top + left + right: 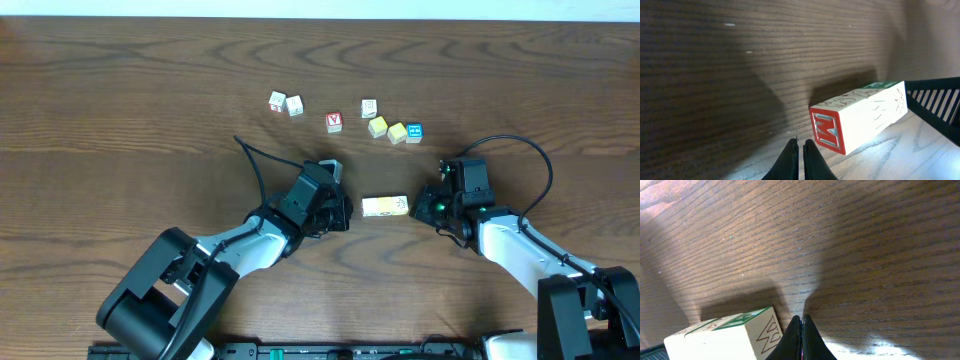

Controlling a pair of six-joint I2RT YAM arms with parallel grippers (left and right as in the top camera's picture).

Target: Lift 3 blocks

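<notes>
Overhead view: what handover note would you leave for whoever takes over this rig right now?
Left tool: shut, empty, close to the row's red-faced end.
Right tool: shut, empty, at the opposite end.
Three blocks: end to end in one row between the tools, apparently resting on the table.
Done: row lined up. Left: squeeze both ends, lift all three together.
</notes>
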